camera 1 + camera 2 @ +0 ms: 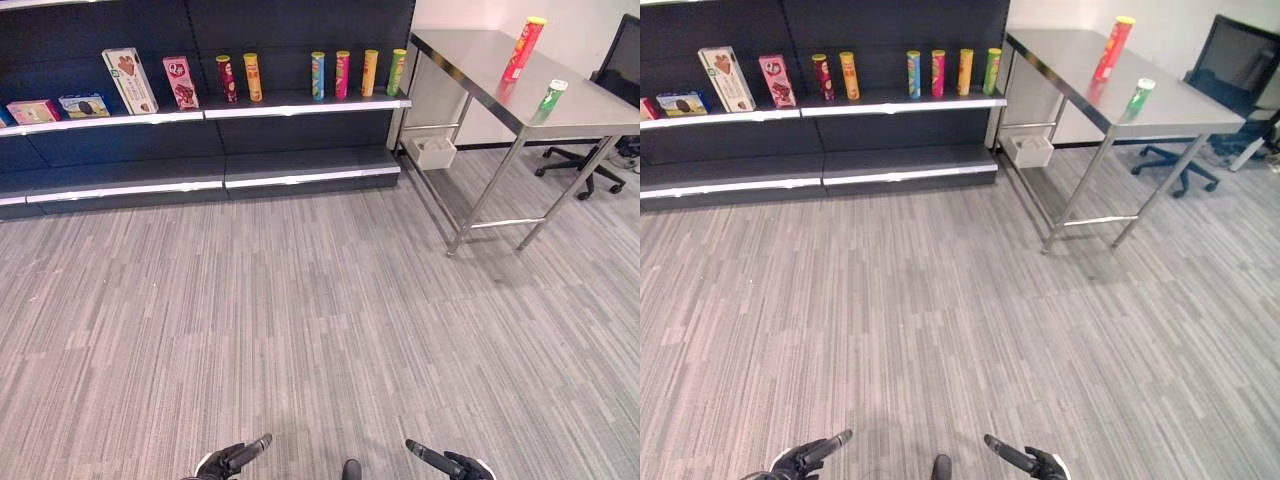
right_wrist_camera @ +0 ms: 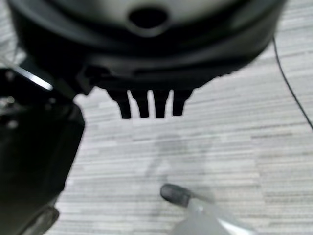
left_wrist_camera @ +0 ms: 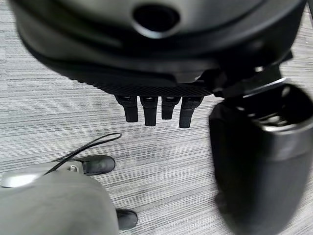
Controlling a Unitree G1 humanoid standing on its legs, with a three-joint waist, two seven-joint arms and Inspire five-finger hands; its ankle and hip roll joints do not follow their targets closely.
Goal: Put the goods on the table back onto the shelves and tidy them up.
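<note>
Both eye views looked down from head height across the carpet (image 1: pixel 300 330) toward the distant shelves (image 1: pixel 200 110) and steel table (image 1: pixel 1080 60), sharing that whole scene with slight sideways offset, while each wrist view faced the carpet closely past its own hand.

Two tubes stand on the worktop (image 1: pixel 590 110) at the right: the tall tube (image 1: pixel 524 48) toward its back edge, the short tube (image 1: pixel 552 96) nearer its front edge. Left of it, the shelf (image 1: pixel 200 108) carries boxes (image 1: pixel 130 80) at its left and a row of tubes (image 1: pixel 340 74) toward its right end.
</note>
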